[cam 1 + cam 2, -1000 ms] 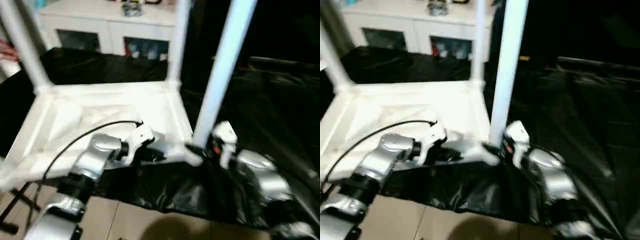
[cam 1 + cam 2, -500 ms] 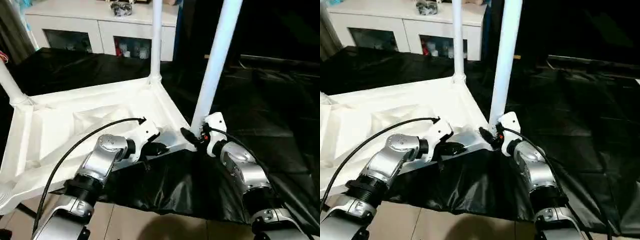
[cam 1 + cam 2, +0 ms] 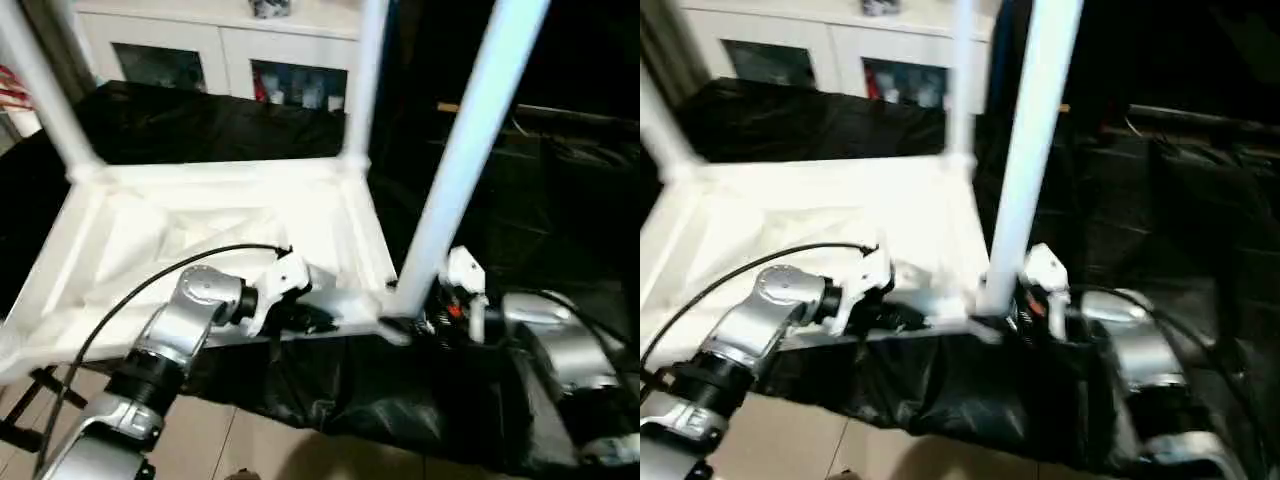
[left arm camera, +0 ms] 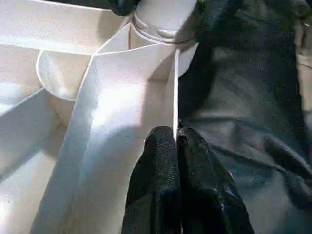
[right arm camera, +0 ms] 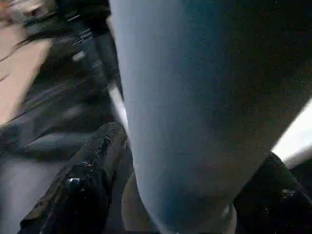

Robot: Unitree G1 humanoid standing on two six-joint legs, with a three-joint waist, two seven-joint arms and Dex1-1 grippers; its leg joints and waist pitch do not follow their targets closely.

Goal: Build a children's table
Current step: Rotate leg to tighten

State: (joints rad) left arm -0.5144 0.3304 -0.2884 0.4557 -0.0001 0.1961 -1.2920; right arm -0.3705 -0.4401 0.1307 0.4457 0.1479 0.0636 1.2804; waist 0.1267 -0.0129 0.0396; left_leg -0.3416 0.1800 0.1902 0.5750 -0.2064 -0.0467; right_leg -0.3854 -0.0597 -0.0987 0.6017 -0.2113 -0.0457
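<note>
The white children's table lies upside down on the black-covered work table, ribbed underside [image 3: 215,225] facing up. Three legs rise from its corner sockets: far left [image 3: 40,85], far right [image 3: 365,80] and near right [image 3: 465,160]. My left gripper [image 3: 312,318] is shut on the thin near rim [image 4: 174,92], close to the near right socket [image 4: 161,22]. My right gripper [image 3: 418,322] sits at the base of the near right leg [image 5: 185,97]. It is open, with one black finger [image 5: 90,178] on each side of the tube.
A white cabinet [image 3: 250,45] stands behind the work table. Black sheeting [image 3: 200,125] covers the table around and behind the white top and hangs over its front edge [image 3: 380,400]. Tiled floor [image 3: 220,440] lies below. A black cable [image 3: 150,285] arcs over my left forearm.
The head views have swung, so the whole scene has shifted in the picture. My left gripper keeps its hold on the rim. My right gripper stays at the leg's base with its fingers spread wider.
</note>
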